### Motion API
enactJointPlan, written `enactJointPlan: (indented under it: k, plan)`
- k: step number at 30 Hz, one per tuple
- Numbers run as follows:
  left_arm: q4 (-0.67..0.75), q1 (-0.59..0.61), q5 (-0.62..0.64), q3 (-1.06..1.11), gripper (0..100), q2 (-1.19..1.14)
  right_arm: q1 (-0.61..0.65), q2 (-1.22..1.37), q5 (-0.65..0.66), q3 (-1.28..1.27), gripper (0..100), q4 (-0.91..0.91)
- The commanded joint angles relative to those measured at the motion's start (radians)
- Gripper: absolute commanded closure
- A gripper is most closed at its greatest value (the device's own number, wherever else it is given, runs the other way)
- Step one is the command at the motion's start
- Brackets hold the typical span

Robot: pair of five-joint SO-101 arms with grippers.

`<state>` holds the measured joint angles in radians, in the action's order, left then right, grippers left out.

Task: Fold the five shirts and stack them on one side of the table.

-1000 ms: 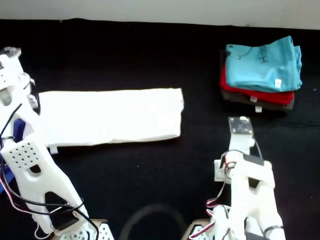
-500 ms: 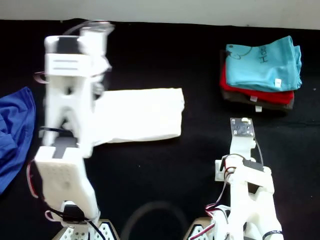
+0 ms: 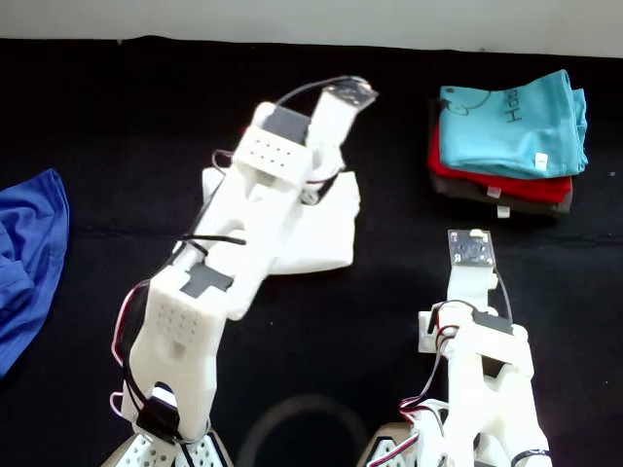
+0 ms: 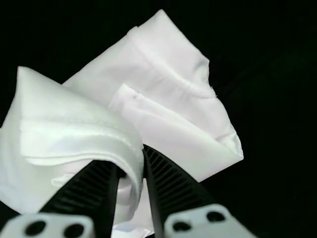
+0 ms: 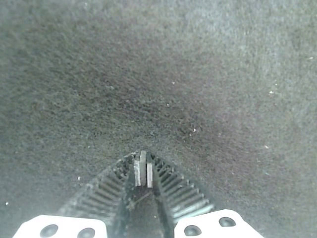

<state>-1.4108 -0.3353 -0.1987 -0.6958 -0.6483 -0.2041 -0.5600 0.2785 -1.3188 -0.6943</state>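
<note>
A raised fold of the white shirt (image 4: 168, 114) is being pinched between the fingers of the left gripper (image 4: 130, 168), with cloth being draped over one finger in the left wrist view. In the high view this shirt is lying at the centre of the frame on the black table (image 3: 146, 97) and is being partly covered by the left arm above it. The fingers of the right gripper (image 5: 143, 168) are being pressed together on nothing, just over bare black cloth. At the upper right of the high view, three folded shirts are being shown stacked: a teal shirt (image 3: 511, 122) on top, a red shirt (image 3: 506, 182) under it, a dark shirt (image 3: 465, 192) lowest. A blue shirt (image 3: 29, 253) is lying crumpled at the left edge.
</note>
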Motion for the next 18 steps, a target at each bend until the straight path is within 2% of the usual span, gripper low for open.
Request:
enactJointPlan:
  k: [1, 7, 11, 14, 18]
  plan:
    - [0.058, -0.030, 0.000, -0.012, 99, 0.008, 0.010, 0.001, -0.011, -0.008, 99.2, 0.035]
    - [0.101, -0.035, 0.000, -0.012, 99, 0.002, 0.007, -0.001, -0.011, -0.022, 99.2, 0.053]
    - [0.095, -0.033, 0.020, -0.025, 88, 0.013, 0.007, -0.001, -0.011, -0.024, 99.2, 0.053]
    - [0.021, -0.024, 0.095, -0.134, 81, 0.035, 0.007, -0.001, -0.011, -0.024, 99.2, 0.053]
    - [-0.078, -0.001, 0.115, -0.295, 82, 0.054, 0.008, -0.001, -0.011, -0.024, 99.2, 0.053]
